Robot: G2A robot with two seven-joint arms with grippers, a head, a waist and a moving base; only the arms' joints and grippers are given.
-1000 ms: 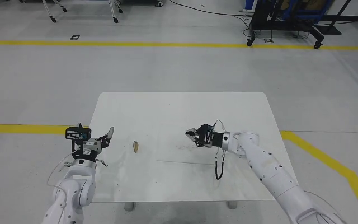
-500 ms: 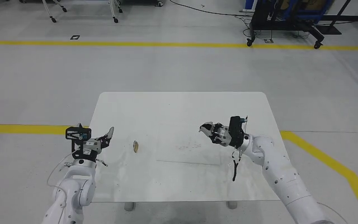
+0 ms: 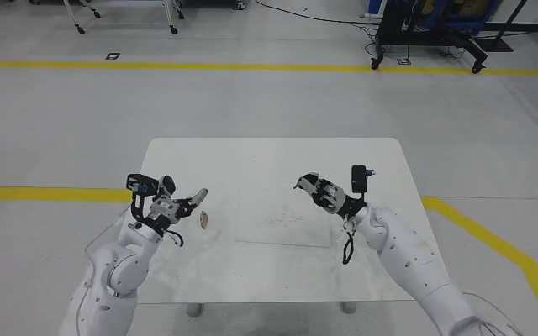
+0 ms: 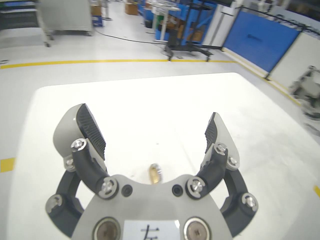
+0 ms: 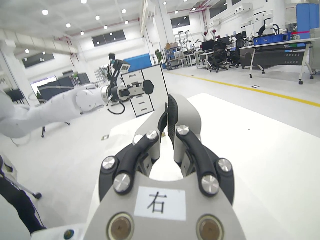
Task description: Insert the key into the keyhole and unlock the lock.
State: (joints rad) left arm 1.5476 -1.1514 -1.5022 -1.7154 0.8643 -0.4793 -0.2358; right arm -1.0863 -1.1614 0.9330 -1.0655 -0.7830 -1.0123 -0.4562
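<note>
Top view: The small brass lock lies on the white worktop, on its left half, about midway between the far and near edges. The left gripper hangs over that part of the worktop, just beside the lock. Its jaws are apart and point toward the middle. The right gripper is over the right half, well apart from the lock, with its tips aimed toward the left arm. A black cable loops down from that arm's wrist.

Left wrist view: The left gripper has its jaws spread wide, the ribbed pads bare. The lock sits on the worktop below, in the gap at the root of the two fingers. Its lower part is hidden behind the gripper's plate, and neither pad touches it.

Right wrist view: The right gripper has its jaws pressed together, pad against pad. Whether a key is nipped between them cannot be told. The worktop stretches beyond the tips. Farther off, the left gripper shows at the end of its white arm.
</note>
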